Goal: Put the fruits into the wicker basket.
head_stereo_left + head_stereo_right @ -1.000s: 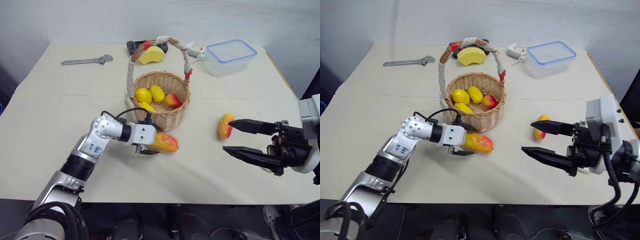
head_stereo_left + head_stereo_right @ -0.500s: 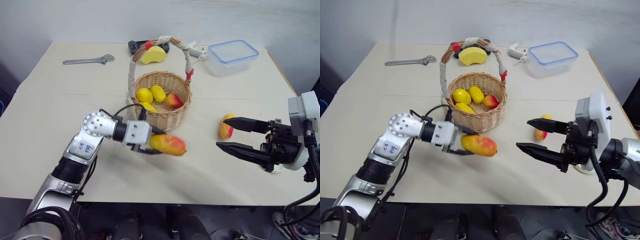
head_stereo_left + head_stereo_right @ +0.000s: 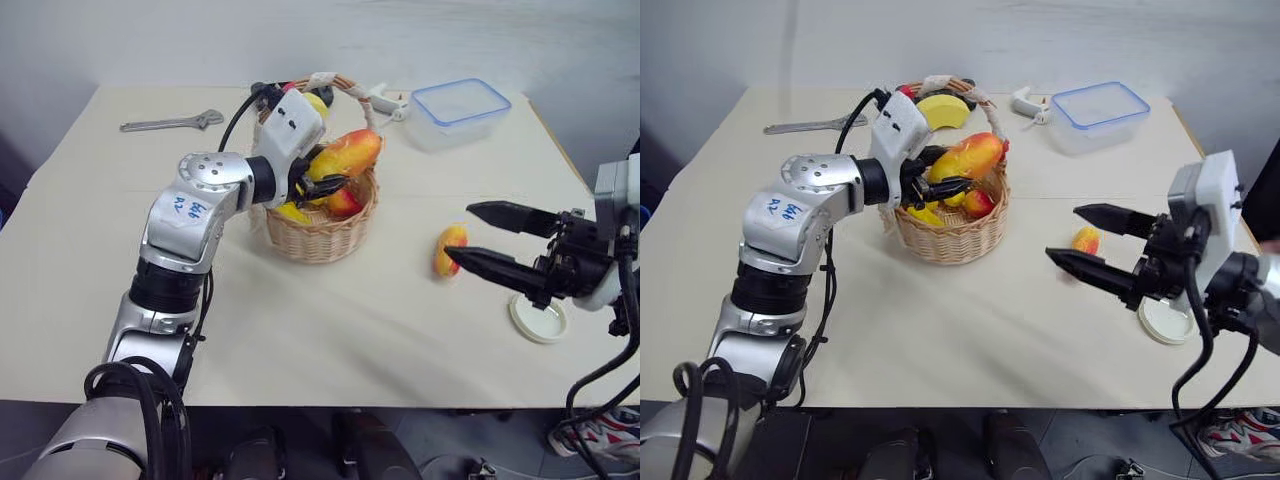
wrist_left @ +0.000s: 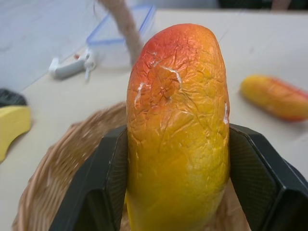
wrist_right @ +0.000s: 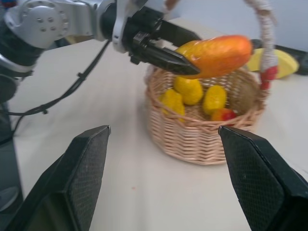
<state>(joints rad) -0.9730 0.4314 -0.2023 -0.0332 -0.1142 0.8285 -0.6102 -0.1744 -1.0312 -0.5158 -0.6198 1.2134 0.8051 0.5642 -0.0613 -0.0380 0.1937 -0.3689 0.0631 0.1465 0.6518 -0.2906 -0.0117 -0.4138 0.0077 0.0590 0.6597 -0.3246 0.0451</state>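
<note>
My left gripper (image 3: 330,172) is shut on one fruit (image 3: 346,154), an orange-yellow mango with a red blush. It holds the fruit in the air over the wicker basket (image 3: 318,238), under the arched handle. Black fingers (image 4: 103,187) clamp both sides of this fruit (image 4: 175,125). The second fruit (image 3: 449,251) lies on the table to the right of the basket. My right gripper (image 3: 458,232) hangs open beside it, pointing left, with nothing between its fingers (image 5: 82,163).
Several yellow lemons and a small red-yellow fruit (image 3: 343,203) lie in the basket. Behind it are a yellow half-round block (image 3: 942,110), a white tool (image 3: 385,98) and a clear blue-rimmed box (image 3: 460,110). A wrench (image 3: 170,123) lies far left, a white lid (image 3: 538,318) near right.
My left gripper closed on the fruit beside the basket, lifted it off the table and swung it up over the basket. The right gripper edged forward, still open.
</note>
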